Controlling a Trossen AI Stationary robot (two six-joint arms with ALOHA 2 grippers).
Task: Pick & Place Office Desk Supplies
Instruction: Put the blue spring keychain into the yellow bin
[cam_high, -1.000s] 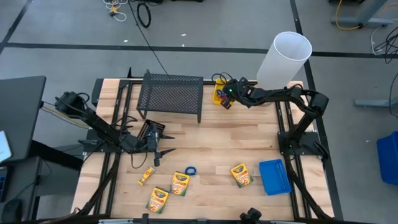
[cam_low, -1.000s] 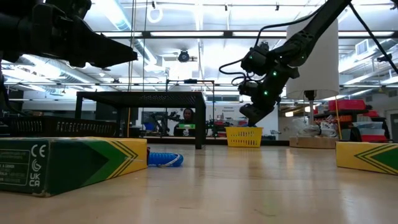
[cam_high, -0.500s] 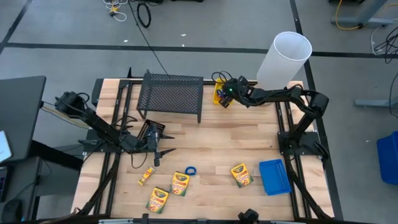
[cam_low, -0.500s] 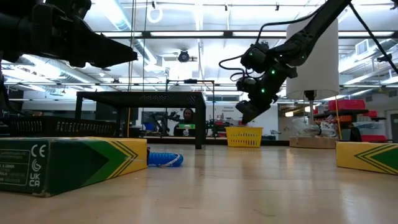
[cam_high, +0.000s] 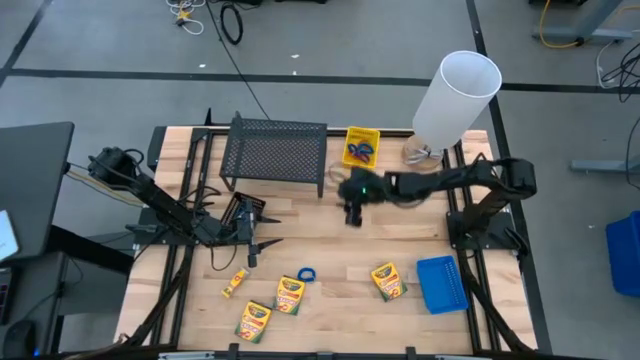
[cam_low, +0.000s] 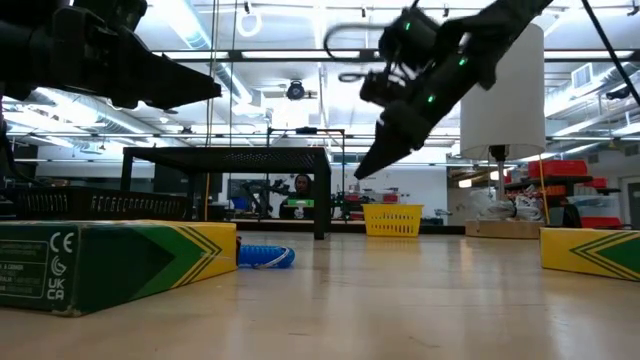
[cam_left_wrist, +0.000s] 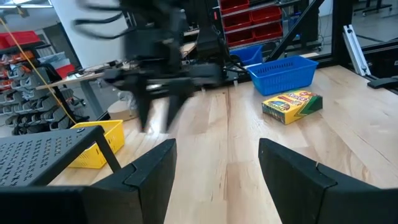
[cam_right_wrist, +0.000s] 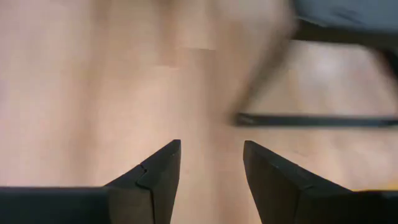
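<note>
Loop (cam_high: 306, 273), blue, lower centre of high view, beside crayon box (cam_high: 290, 295): light, soft, rolls; pinch across rim. Right gripper (cam_high: 351, 214) mid-frame, fingers parted, empty. Left gripper (cam_high: 262, 243) centre-left, parted, empty.

Overhead camera looks straight down, low camera level across the table (cam_low: 400, 300); both share the yellow bin (cam_high: 361, 146).

Two dark jointed arms, black cabling, green indicator lights, angular two-fingered black tools.
</note>
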